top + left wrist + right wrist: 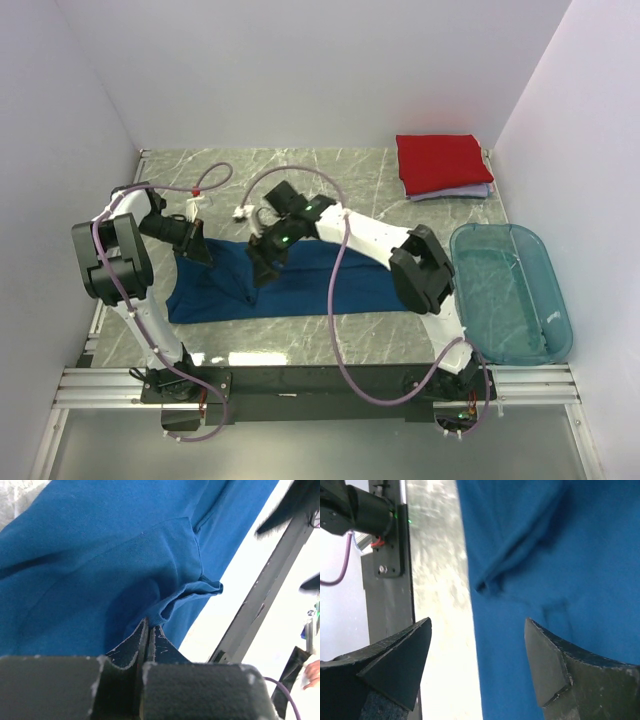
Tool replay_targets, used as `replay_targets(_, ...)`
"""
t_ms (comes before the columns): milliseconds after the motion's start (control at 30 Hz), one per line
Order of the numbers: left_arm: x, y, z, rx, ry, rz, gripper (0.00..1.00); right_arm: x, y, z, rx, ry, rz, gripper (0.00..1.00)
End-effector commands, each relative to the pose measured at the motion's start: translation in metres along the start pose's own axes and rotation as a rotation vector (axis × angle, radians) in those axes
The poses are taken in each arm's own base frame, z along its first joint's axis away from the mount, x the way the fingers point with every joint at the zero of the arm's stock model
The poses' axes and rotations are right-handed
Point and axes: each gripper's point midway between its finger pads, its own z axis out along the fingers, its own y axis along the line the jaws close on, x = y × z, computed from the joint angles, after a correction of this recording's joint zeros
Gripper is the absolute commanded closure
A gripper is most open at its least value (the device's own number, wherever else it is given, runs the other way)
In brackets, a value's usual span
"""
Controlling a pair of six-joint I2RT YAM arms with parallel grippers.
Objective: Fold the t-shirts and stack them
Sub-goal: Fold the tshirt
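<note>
tub: teal tub [563,325] at right of tabletop [350,185] | stack: red t-shirt [440,162] on lavender t-shirt [470,192], far right | blue t-shirt [300,285] flat, centre | left pincer [148,630] pinching its fold | right pincer [477,625] spread above it

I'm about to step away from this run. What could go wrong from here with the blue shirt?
The left gripper pinches only a small fold of the blue t-shirt; a pull may slip it free.
The right gripper hangs open, holding nothing, so a one-sided lift would likely skew the shirt.
The right arm's purple cable crosses over the cloth and might drag it.
</note>
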Motion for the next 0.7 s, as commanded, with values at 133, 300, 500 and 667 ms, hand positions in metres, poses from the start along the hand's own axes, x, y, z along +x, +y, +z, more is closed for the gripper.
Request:
replay_targets(133, -0.016, -0.002, -0.005, -0.009, -0.053, -0.004, 0.99, -0.019, 0.015, 0.041, 0.014, -0.007, -0.077, 0.18)
replay_targets(300, -0.016, -0.003, -0.008, -0.011, -0.06, -0.001, 0.99, -0.002, 0.02, 0.058, 0.037, 0.042, -0.094, 0.18)
replay_targets(500, -0.015, -0.002, -0.01, -0.013, -0.068, -0.002, 0.99, 0.007, 0.008, 0.073, 0.103, 0.075, -0.103, 0.18)
replay_targets(667, -0.015, -0.001, -0.012, -0.021, -0.076, 0.004, 0.99, 0.019, -0.001, 0.082, 0.12, 0.118, -0.099, 0.31)
